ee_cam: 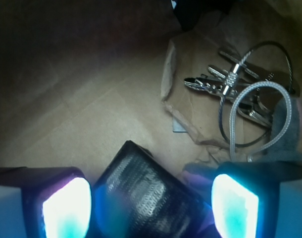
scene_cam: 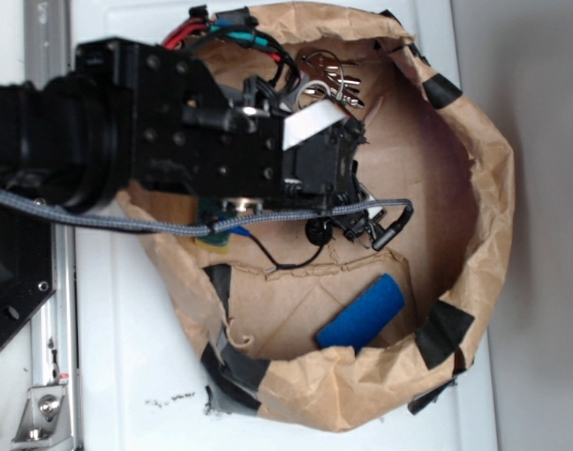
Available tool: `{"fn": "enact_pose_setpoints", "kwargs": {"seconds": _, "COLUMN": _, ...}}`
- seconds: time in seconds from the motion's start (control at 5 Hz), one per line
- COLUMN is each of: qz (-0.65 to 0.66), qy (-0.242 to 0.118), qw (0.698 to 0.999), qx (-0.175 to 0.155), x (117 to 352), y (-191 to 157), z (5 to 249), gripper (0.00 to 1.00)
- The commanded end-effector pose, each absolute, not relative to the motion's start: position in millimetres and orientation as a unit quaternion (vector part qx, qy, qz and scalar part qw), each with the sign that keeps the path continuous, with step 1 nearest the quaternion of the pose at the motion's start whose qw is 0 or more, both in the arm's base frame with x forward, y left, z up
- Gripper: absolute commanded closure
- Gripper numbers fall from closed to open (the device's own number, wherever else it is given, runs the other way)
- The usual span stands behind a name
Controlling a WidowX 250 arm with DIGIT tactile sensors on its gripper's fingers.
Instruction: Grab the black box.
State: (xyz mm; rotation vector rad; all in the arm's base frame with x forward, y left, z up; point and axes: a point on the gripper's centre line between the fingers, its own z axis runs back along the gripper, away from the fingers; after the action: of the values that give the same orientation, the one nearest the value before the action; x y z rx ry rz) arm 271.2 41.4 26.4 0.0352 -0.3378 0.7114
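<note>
Gripper [ee_cam: 150, 208]: black two-fingered tool with glowing blue-white pads [ee_cam: 66, 208], spread wide; nothing clamped between them.
Black box [ee_cam: 146, 196]: small flat glossy black box with a textured, leather-like face, lying tilted in the gap between the fingers, one corner pointing away from them; near edge out of frame.
Contact: left pad appears just beside the box's edge, right pad apart from it; touching or not, cannot tell.
Height: whether the pads sit level with the box's sides or above it, not determinable from the wrist view.
Box in exterior view: hidden under the arm.
Floor beyond fingertips: bare brown cardboard [ee_cam: 91, 114], clear of obstruction ahead of the box.
Far right of fingers: loose bundle of silver metal clips on a wire ring with a braided loop [ee_cam: 240, 94], well apart from the box.
Other contents: blue rectangular block [scene_cam: 362, 313], away from the fingers, against the crumpled brown paper wall [scene_cam: 484, 188].
Progress, judged: approach and straddling done; closing and lifting not yet done.
Remaining risk, judged: tilted box may rotate or slip as the pads close on its corners.
</note>
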Motion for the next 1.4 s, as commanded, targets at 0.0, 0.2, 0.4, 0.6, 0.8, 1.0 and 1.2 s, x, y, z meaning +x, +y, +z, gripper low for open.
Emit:
{"fn": "enact_pose_setpoints", "kwargs": {"seconds": 0.0, "qz": 0.347, "qy": -0.127, "qw": 0.929, "qx": 0.017, "x": 264, "y": 39, "z": 9, "gripper": 0.00}}
{"fn": "enact_pose_setpoints", "kwargs": {"seconds": 0.2, "qz": 0.334, "qy": -0.120, "qw": 0.935, "qx": 0.014, "x": 257, "y": 33, "z": 11, "gripper": 0.00}}
{"fn": "enact_pose_setpoints", "kwargs": {"seconds": 0.4, "qz": 0.313, "qy": -0.119, "qw": 0.942, "qx": 0.003, "x": 248, "y": 27, "z": 17, "gripper": 0.00}}
{"fn": "enact_pose_setpoints", "kwargs": {"seconds": 0.6, "qz": 0.290, "qy": -0.119, "qw": 0.949, "qx": -0.001, "x": 241, "y": 22, "z": 19, "gripper": 0.00}}
{"fn": "enact_pose_setpoints", "kwargs": {"seconds": 0.8, "qz": 0.270, "qy": -0.112, "qw": 0.956, "qx": 0.000, "x": 239, "y": 21, "z": 17, "gripper": 0.00}}
{"fn": "enact_pose_setpoints", "kwargs": {"seconds": 1.0, "qz": 0.240, "qy": -0.094, "qw": 0.966, "qx": 0.006, "x": 238, "y": 22, "z": 18, "gripper": 0.00}}
{"fn": "enact_pose_setpoints", "kwargs": {"seconds": 1.2, "qz": 0.220, "qy": -0.090, "qw": 0.971, "qx": -0.003, "x": 239, "y": 25, "z": 23, "gripper": 0.00}}
